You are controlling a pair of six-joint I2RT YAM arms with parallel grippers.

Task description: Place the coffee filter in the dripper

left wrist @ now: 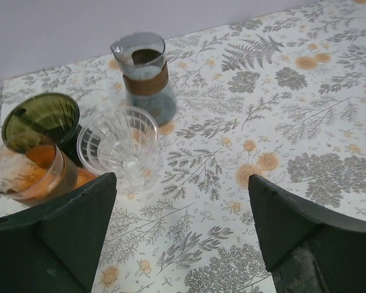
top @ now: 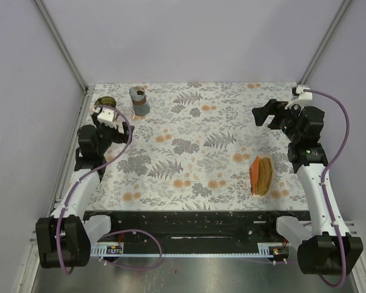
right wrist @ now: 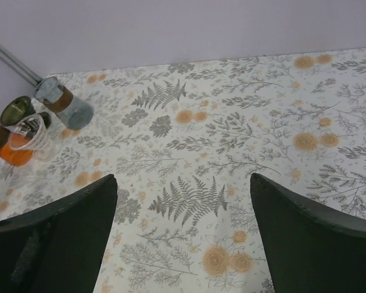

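Note:
The coffee filter (top: 261,175), a brown stack in an orange wrapper, lies flat on the table near the right front. A clear glass dripper (left wrist: 118,145) stands at the far left, also seen in the right wrist view (right wrist: 27,137). Beside it are a green dripper (left wrist: 41,119) and an orange-tinted carafe (left wrist: 27,174). My left gripper (left wrist: 183,226) is open and empty, hovering just in front of the clear dripper; in the top view it is at the far left (top: 107,119). My right gripper (top: 265,114) is open and empty above the far right, well behind the filter, shown also in its wrist view (right wrist: 183,232).
A glass carafe (left wrist: 146,76) with a brown collar stands behind the drippers, at the far left in the top view (top: 138,101). The floral tablecloth (top: 195,146) is enclosed by grey walls on three sides, and the black front rail (top: 189,223) runs between the arm bases.

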